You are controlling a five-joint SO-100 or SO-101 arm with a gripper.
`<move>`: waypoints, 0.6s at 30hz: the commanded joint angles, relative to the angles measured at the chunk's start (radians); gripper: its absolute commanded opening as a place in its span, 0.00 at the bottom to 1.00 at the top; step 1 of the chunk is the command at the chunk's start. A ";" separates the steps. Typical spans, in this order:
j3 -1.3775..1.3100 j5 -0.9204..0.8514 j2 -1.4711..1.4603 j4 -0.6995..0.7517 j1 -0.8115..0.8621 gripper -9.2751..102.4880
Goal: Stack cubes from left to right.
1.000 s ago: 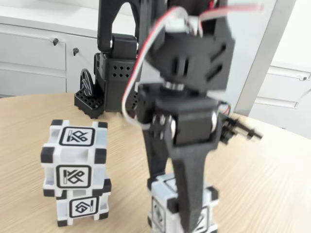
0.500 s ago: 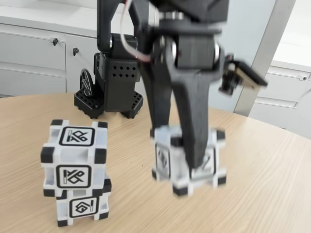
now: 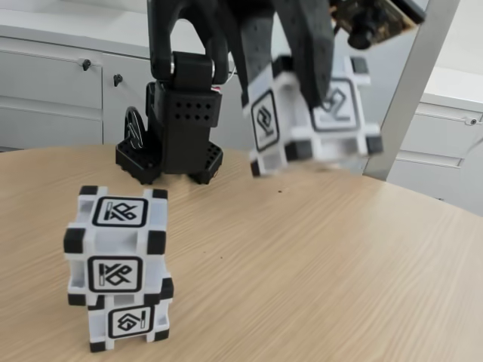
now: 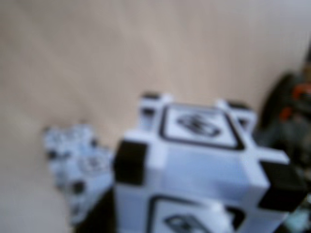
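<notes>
Cubes are sitting in two places right now. Two of them are resting as a stack (image 3: pixel 117 268) near the front left edge of the table (image 3: pixel 302 271) in the fixed view, the upper cube (image 3: pixel 115 243) sitting squarely enough on the lower cube (image 3: pixel 128 320) to give a flat top face for another, though it is overhanging slightly to the left. The third cube (image 3: pixel 309 117) is hanging in the air above the middle of the table, toward its far edge and just in front of the arm's black base (image 3: pixel 177 139), well clear of the wood.

The gripper (image 3: pixel 290 68) is holding it from above, its fingers (image 3: pixel 311 53) pressing on opposite sides and clamping it firmly enough to carry its weight; the jaws are parted only as far as the cube's width. It is being held high, probably so that its underside passes over the top of the stack rather than knocking it.

In the wrist view the carried cube (image 4: pixel 199 170) is looming close and blurred, with the stack (image 4: pixel 77 167) showing small and lower left beyond it, so the carry is likely heading that way. The cube is tilting a little in the grip, so it may need levelling before being set down.
</notes>
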 commanded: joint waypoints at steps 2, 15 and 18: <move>-0.043 -0.005 0.074 0.094 0.009 0.23; -0.198 0.011 0.058 0.198 0.158 0.23; -0.198 0.005 0.057 0.187 0.244 0.24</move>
